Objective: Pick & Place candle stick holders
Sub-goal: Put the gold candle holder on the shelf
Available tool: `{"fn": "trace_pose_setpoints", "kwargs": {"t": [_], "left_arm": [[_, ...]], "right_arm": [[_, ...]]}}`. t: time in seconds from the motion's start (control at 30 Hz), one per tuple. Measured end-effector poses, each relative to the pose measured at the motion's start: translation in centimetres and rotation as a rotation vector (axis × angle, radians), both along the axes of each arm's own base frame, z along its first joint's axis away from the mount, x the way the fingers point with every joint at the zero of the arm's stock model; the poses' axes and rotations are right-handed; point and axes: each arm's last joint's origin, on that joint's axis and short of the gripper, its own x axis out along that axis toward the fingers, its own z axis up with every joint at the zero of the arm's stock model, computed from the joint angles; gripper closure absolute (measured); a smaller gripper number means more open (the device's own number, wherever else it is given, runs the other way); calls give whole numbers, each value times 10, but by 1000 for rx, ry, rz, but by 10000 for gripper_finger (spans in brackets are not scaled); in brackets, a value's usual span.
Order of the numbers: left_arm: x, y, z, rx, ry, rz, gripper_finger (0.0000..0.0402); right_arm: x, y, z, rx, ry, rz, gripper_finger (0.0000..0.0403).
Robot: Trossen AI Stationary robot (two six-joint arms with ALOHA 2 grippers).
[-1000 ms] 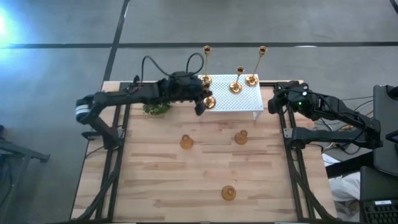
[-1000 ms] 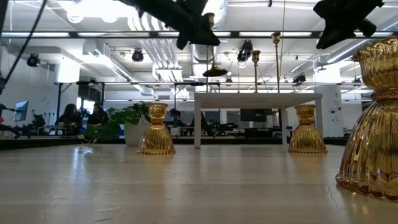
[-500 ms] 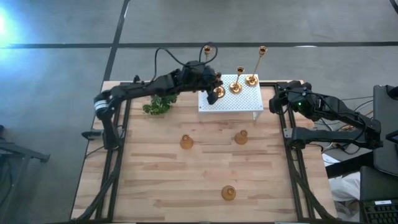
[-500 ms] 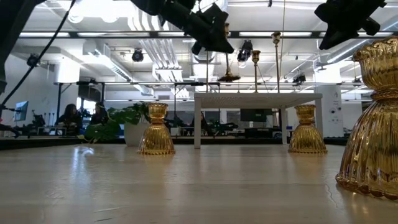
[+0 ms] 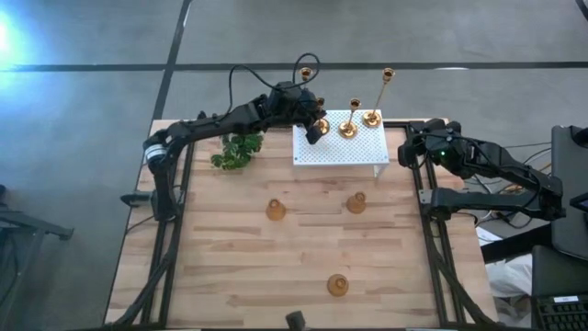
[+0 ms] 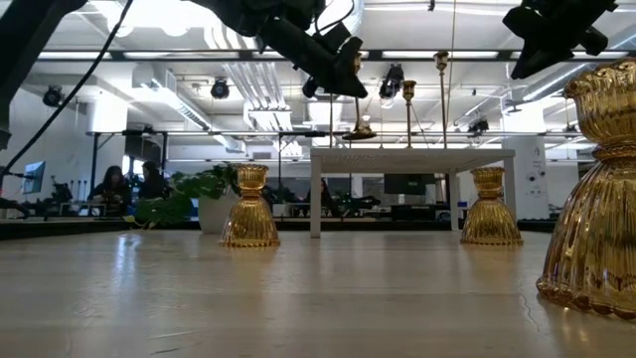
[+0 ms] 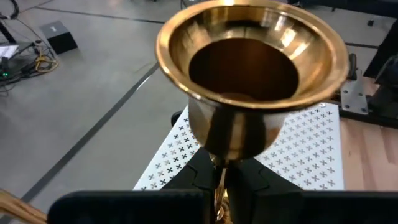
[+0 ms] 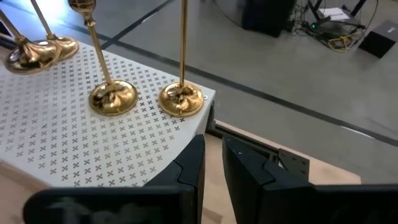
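My left gripper [image 5: 313,129] is over the left part of the white perforated box [image 5: 354,152], shut on a thin-stemmed gold candle stick holder; its base [image 6: 360,132] hangs just over the box top. Three more thin-stemmed holders stand by their round bases on the box: one at the far left [image 5: 305,74], partly hidden by my arm, a short one [image 5: 349,129] and a tall one [image 5: 371,118]. Three squat bulb-shaped holders [image 5: 276,210] [image 5: 356,202] [image 5: 337,285] stand on the table. My right gripper [image 5: 402,152] waits, slightly open, by the box's right end. My left gripper pinches the holder's thin stem [image 7: 221,180] between its two fingers, below the cup [image 7: 252,62]. The fingers [image 6: 333,65] come slanting down from the table's left and lie across the stem. The holder hangs nearly upright; whether its base touches the box I cannot tell.
A green leafy plant [image 5: 237,150] stands left of the box, under my left arm. The wooden table [image 5: 230,267] stretches toward the near edge around the three squat holders. People sit in the room behind the table [image 6: 109,184].
My left gripper has carried the holder from the box's near left corner toward the table's far edge and a little right, over the box top, and has gone down. The holder's base has sunk closer to the box. My right arm has kept still.
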Motion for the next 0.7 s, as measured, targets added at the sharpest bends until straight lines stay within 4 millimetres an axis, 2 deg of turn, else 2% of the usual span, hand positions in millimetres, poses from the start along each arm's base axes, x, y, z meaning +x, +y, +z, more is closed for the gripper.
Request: {"fn": "trace_pose_setpoints", "kwargs": {"t": [0.47,0.7], "left_arm": [[1,1,1,32,-3,-92,382],[6,-1,-7,33,18,-140,382]], "right_arm": [[0,0,0,-1,4,3,351],[0,0,0,-4,9,5,351]]}}
